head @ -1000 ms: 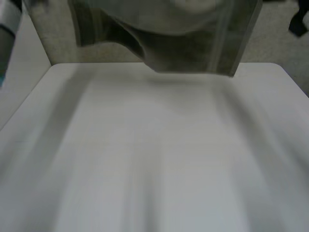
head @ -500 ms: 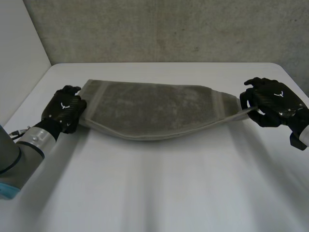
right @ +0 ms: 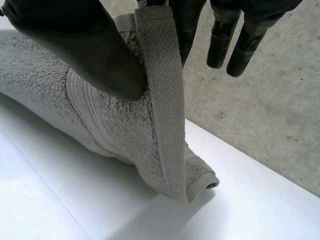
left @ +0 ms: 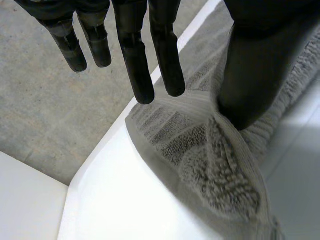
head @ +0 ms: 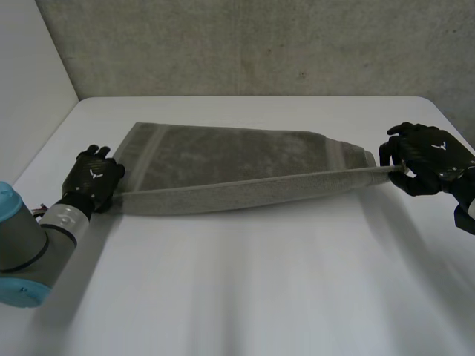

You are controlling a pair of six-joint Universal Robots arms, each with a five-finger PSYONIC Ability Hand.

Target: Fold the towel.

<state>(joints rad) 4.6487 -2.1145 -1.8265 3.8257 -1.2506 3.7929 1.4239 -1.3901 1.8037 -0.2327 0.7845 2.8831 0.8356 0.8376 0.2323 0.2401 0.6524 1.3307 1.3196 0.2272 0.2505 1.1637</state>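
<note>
Head view: white table [head: 245,297], wide, taking up most of the scene. Grey towel [head: 215,159] stretched crosswise over its far half. The far long edge lies on the table. The near long edge is raised and pulled taut in a straight line from hand to hand. A paler hem band runs across each short end.

Left arm [head: 30,248], grey joint with a light-blue cap, reaches in from the near left corner. Left hand [head: 93,182] is at the towel's left end, on the near corner. Right hand [head: 427,157] is at the right end, at the table's right edge, where the towel narrows to a gathered tip.

Left wrist view: fingers [left: 137,60] straight, reaching out past the hem. The thumb [left: 250,65] bears down on the bunched corner without nipping the cloth, which rises to it in a ridge.

Right wrist view: thumb [right: 75,45] clamps the towel against the fingers [right: 225,40]. The hem band runs up between them. The loose corner below curls onto the table.
</note>
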